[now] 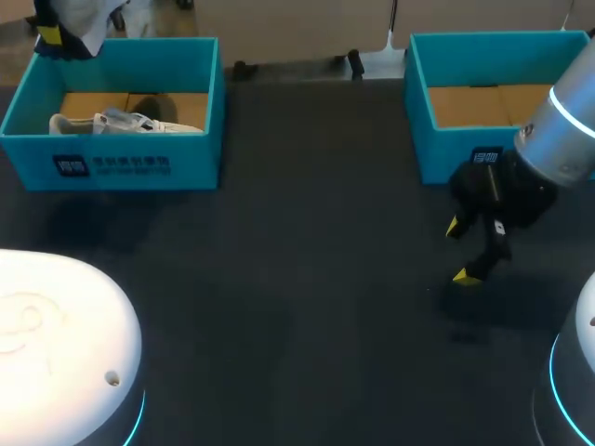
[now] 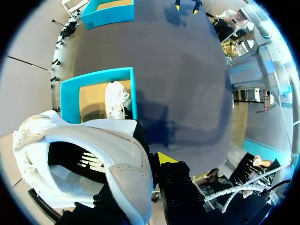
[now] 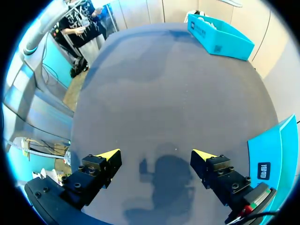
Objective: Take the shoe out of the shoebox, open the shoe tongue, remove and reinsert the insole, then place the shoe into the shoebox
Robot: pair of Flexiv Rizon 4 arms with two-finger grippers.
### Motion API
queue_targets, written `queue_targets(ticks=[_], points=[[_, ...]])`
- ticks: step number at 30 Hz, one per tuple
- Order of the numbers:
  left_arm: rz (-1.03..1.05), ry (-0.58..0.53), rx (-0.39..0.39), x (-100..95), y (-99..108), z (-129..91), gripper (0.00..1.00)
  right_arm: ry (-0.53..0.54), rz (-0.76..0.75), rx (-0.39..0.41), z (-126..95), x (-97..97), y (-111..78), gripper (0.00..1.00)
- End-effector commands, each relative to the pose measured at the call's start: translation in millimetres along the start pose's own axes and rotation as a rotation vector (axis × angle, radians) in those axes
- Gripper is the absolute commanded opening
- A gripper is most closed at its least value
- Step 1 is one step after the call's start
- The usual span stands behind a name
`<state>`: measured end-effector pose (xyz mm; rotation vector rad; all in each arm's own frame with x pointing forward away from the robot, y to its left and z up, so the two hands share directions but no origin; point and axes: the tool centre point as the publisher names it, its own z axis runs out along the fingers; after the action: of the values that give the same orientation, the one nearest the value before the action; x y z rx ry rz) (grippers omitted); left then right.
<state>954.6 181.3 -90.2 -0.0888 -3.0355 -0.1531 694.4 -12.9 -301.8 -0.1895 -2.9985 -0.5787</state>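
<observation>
A white shoe [image 2: 84,154] fills the space in front of my left gripper [image 2: 146,161], which is shut on its upper edge; only one yellow tip shows beside it. In the head view this gripper [image 1: 51,35] hangs with the shoe [image 1: 88,17] above the far left corner of the left teal shoebox [image 1: 130,167]. A second white shoe [image 1: 121,123] lies on its side inside that box [image 2: 101,75]. My right gripper [image 1: 460,253] stands open over the bare table [image 3: 159,84] in front of the right teal shoebox [image 1: 446,149], nothing between its fingers [image 3: 108,155].
The right shoebox [image 3: 276,150] holds only its brown cardboard floor and sits close beside my right gripper. The dark table [image 1: 307,242] stretches between the two boxes. White robot bases stand at the near left [image 1: 56,334] and near right [image 1: 581,372] corners.
</observation>
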Motion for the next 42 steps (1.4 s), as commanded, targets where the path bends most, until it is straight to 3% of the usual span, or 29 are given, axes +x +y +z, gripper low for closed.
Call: queue_targets(ticks=[1, 2, 3, 6, 8, 9, 10, 11, 15, 19, 26, 27, 30, 42], points=[[0.001, -0.001, -0.003, 0.3, 0.4, -1.9, 0.0, -0.002, 0.001, 0.003, 0.3, 1.0, 0.3, 1.0], [0.0, -0.002, -0.002, -2.7, 1.7, -1.3, 0.0, -0.002, 0.001, 0.003, 0.3, 1.0, 0.3, 1.0], [-0.02, 0.001, 0.027, -21.6, 14.6, 0.6, 0.0, -0.002, 0.001, 0.003, 0.3, 1.0, 0.3, 1.0], [-0.045, -0.024, 0.004, -57.6, 44.7, 1.3, 0.0, -0.002, 0.001, 0.003, 0.3, 1.0, 0.3, 1.0], [-0.05, -0.028, 0.002, -65.0, 50.5, 1.4, 0.0, -0.002, 0.001, 0.003, 0.3, 1.0, 0.3, 1.0], [-0.091, -0.054, 0.003, -91.4, 70.8, 1.7, 0.0, -0.002, 0.001, 0.003, 0.3, 1.0, 0.3, 1.0], [-0.105, -0.033, 0.013, -106.0, 80.9, 2.8, 0.0, -0.002, 0.001, 0.003, 0.3, 1.0, 0.3, 1.0], [-0.119, -0.059, -0.022, -113.9, 85.5, 3.7, 0.0, -0.002, 0.001, 0.003, 0.3, 1.0, 0.3, 1.0], [-0.084, -0.062, -0.023, -142.9, 98.4, 8.5, 0.0, -0.002, 0.001, 0.003, 0.3, 1.0, 0.3, 1.0], [0.005, -0.068, -0.006, -157.1, 102.3, 13.1, 0.0, -0.002, 0.001, 0.003, 0.3, 1.0, 0.3, 1.0], [0.459, -0.102, -0.015, -153.8, 111.9, 15.3, 0.0, -0.002, 0.001, 0.003, 0.3, 1.0, 0.3, 1.0], [0.634, -0.145, -0.074, -144.7, 115.8, 15.5, 0.0, -0.002, 0.001, 0.003, 0.3, 1.0, 0.3, 1.0], [0.853, -0.193, -0.188, -126.3, 125.4, 15.3, 0.0, -0.002, 0.001, 0.003, 0.3, 1.0, 0.3, 1.0], [0.845, -0.188, -0.204, -125.3, 126.6, 15.3, 0.0, -0.002, 0.001, 0.003, 0.3, 1.0, 0.3, 1.0]])
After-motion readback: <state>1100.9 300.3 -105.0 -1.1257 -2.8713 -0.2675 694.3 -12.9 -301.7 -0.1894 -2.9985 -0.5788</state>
